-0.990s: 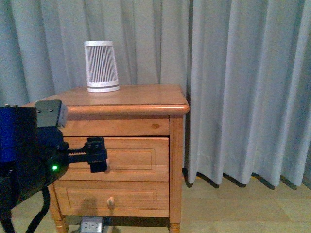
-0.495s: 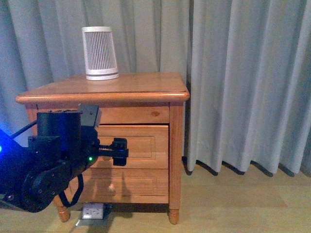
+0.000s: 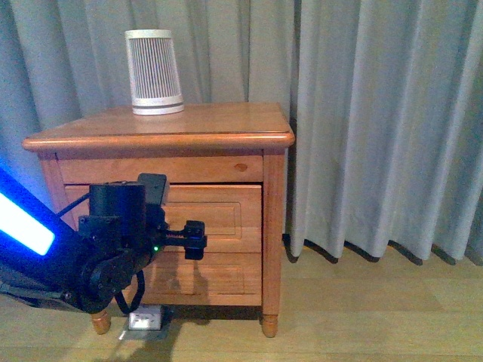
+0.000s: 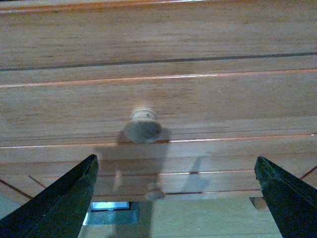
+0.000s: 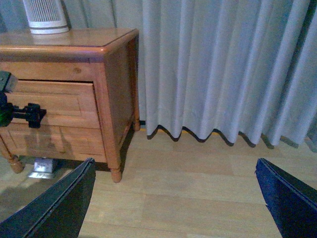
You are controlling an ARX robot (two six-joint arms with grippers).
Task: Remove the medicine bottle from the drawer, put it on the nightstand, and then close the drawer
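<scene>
Left end effector (image 4: pixel 174 162) spread wide, empty. The drawer (image 4: pixel 233 101) knob (image 4: pixel 142 126) lies dead ahead of it, in line with the gap, untouched. Right end effector (image 5: pixel 174 164) wide, well apart; left arm nearer.

The nightstand (image 3: pixel 226 124) stands on the wooden floor (image 3: pixel 362 317); a white slatted cylinder (image 3: pixel 154 72) sits upright on its top, rear left; a grey box (image 3: pixel 143 320) lies underneath.

We see a matte black left arm (image 3: pixel 113 241) with a drum-shaped joint housing (image 3: pixel 117 202), a small green light (image 3: pixel 155 248), a glowing blue strip (image 3: pixel 23 224) and a black cable (image 3: pixel 136 294) looping below it. The left gripper (image 3: pixel 195 239) and right gripper (image 5: pixel 176 161) both show us dark, tapered, wedge-like fingers (image 4: pixel 64 198)
</scene>
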